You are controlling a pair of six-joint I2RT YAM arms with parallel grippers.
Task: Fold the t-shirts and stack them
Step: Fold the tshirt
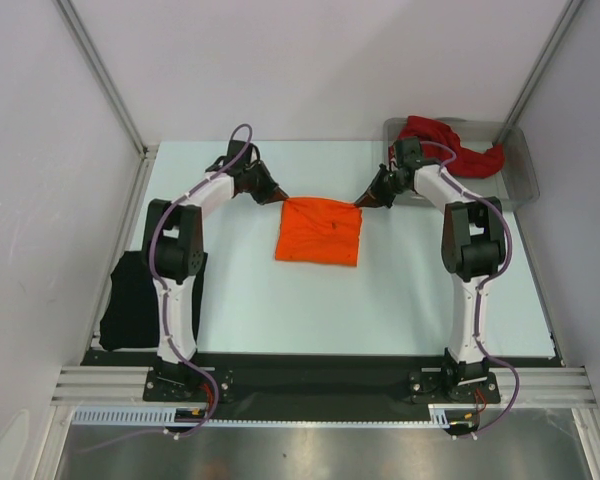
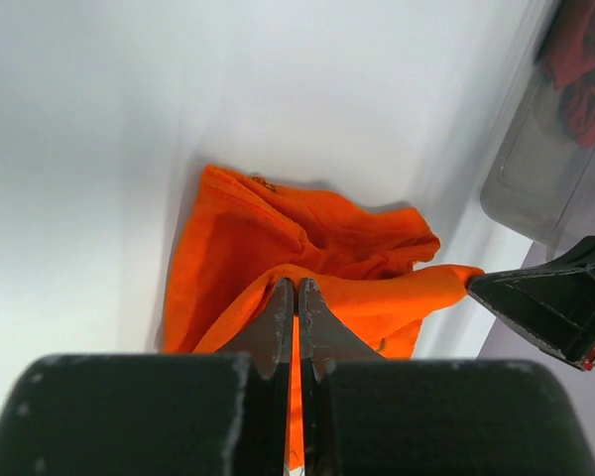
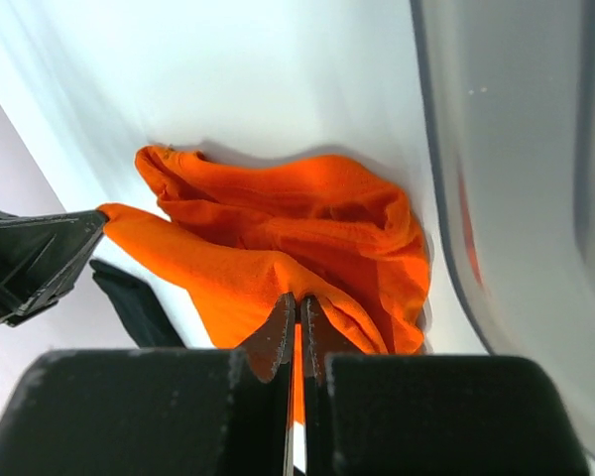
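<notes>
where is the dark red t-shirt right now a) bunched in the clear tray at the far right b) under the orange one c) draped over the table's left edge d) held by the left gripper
a, the dark red t-shirt sits bunched in the clear tray at the far right corner, apart from the orange t-shirt mid-table.
</notes>
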